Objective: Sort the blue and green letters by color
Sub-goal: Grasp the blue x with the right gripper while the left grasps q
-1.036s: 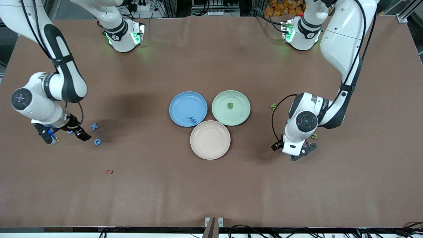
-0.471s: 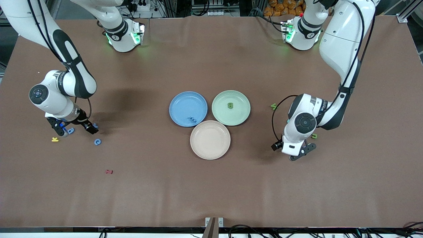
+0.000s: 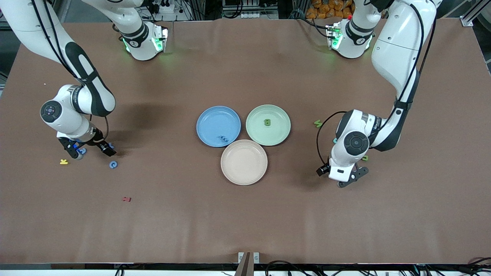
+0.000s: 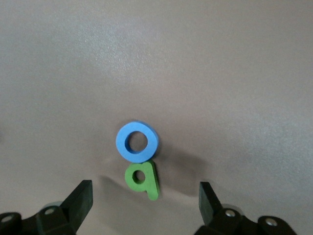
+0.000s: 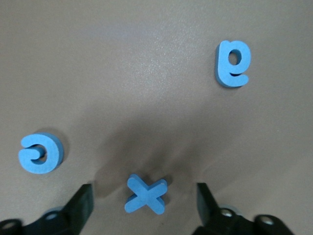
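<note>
The blue X [image 5: 145, 194] lies flat on the table, in the middle of the front view's height toward the right arm's end. It sits between the wide, empty jaws of the right gripper [image 3: 90, 150]. The thin piece may skid out if one finger touches it first.

The green letter [image 4: 142, 179] lies at the left arm's end, touching a blue ring [image 4: 137, 142]. The left gripper [image 3: 352, 178] hangs over both, jaws wide and empty. Closing here may trap both, putting blue on the green plate [image 3: 278, 132].
</note>
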Controlling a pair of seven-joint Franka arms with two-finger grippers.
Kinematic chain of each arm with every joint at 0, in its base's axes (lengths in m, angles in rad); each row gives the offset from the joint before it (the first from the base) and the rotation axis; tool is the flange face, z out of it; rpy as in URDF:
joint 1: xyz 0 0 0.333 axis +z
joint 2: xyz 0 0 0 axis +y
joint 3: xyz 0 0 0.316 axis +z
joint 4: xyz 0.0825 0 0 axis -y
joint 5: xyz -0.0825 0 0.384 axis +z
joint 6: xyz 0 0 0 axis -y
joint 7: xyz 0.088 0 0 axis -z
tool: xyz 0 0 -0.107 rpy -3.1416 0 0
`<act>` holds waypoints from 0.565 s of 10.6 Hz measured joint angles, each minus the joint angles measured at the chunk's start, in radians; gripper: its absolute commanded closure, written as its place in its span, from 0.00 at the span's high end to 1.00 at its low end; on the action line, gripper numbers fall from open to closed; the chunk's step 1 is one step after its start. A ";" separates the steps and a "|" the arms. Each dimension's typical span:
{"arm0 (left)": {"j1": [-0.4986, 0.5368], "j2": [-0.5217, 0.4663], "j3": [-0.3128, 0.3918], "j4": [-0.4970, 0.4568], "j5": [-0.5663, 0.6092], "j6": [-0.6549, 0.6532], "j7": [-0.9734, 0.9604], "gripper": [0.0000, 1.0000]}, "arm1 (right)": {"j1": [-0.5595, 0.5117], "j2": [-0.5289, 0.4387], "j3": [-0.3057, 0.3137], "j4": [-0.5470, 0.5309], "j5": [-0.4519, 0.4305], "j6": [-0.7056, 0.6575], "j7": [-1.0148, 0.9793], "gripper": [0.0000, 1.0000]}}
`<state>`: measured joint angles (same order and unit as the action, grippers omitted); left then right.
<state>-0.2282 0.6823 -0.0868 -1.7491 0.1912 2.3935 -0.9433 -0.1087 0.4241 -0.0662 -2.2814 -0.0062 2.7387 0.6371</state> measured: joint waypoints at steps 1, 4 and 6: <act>0.006 0.001 0.001 0.001 0.000 0.006 0.000 0.82 | 0.000 0.003 0.000 0.000 0.000 0.001 -0.001 0.02; 0.018 0.003 0.001 0.001 0.000 0.022 0.000 0.76 | 0.000 -0.004 0.000 0.003 -0.001 0.001 -0.008 0.00; 0.018 0.005 0.000 0.001 0.000 0.023 0.000 0.76 | 0.000 -0.005 0.001 0.005 -0.001 -0.009 -0.033 0.00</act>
<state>-0.2104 0.6870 -0.0863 -1.7481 0.1912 2.4168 -0.9433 -0.1087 0.4190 -0.0657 -2.2762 -0.0071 2.7293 0.6042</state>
